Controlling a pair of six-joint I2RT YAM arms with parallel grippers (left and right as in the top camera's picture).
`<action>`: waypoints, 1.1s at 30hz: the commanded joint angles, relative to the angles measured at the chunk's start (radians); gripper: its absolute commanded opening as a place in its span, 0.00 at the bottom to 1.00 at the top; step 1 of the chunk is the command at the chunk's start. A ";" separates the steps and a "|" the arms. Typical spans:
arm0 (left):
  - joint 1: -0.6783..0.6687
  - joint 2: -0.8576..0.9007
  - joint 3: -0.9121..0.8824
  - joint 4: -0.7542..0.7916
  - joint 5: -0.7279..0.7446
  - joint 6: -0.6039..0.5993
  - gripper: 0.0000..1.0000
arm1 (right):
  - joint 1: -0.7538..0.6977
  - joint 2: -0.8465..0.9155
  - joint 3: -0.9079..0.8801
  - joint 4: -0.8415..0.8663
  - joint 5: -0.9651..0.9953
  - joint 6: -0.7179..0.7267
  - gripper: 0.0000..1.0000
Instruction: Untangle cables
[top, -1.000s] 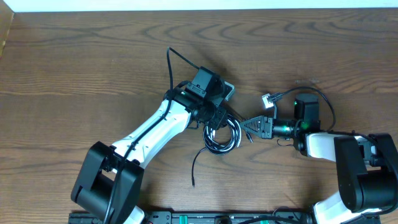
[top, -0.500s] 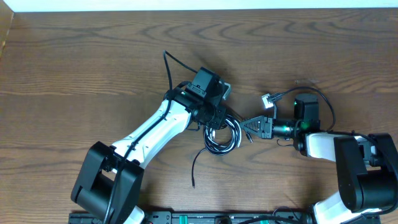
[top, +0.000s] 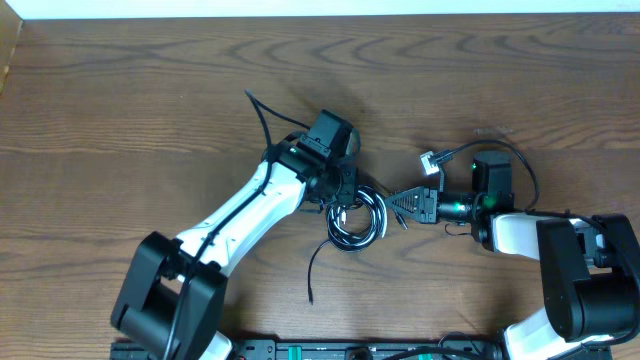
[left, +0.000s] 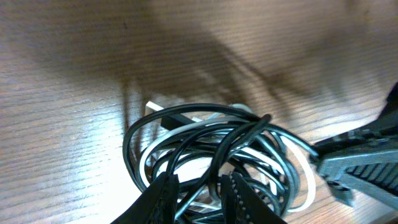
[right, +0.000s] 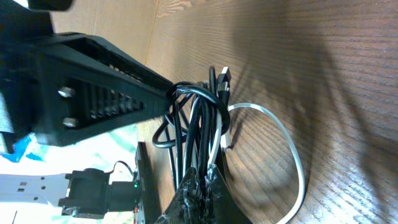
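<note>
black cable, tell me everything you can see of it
The black cable is thin, glossy and rubbery-looking. It is wound into several loose, overlapping loops held above the wooden table, with the white cable threaded through them. One free end trails toward the robot's side, and a small plug end shows in the right wrist view. The left gripper is closing on strands at one side, and the right gripper pinches a loop opposite.

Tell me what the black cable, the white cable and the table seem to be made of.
Black cable: likely rubbery plastic jacket, glossy, with bright highlights. White cable: probably smooth plastic sheath. Table: wood or wood-look laminate, matte, with visible grain.
</note>
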 joint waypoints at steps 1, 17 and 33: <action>-0.013 -0.041 0.005 0.004 -0.026 -0.051 0.27 | 0.005 -0.006 0.003 0.000 -0.010 -0.023 0.01; -0.107 -0.029 -0.053 0.011 -0.252 -0.252 0.22 | 0.012 -0.006 0.003 0.000 -0.010 -0.023 0.01; -0.122 0.027 -0.083 0.089 -0.237 -0.296 0.22 | 0.012 -0.006 0.003 0.000 -0.010 -0.023 0.01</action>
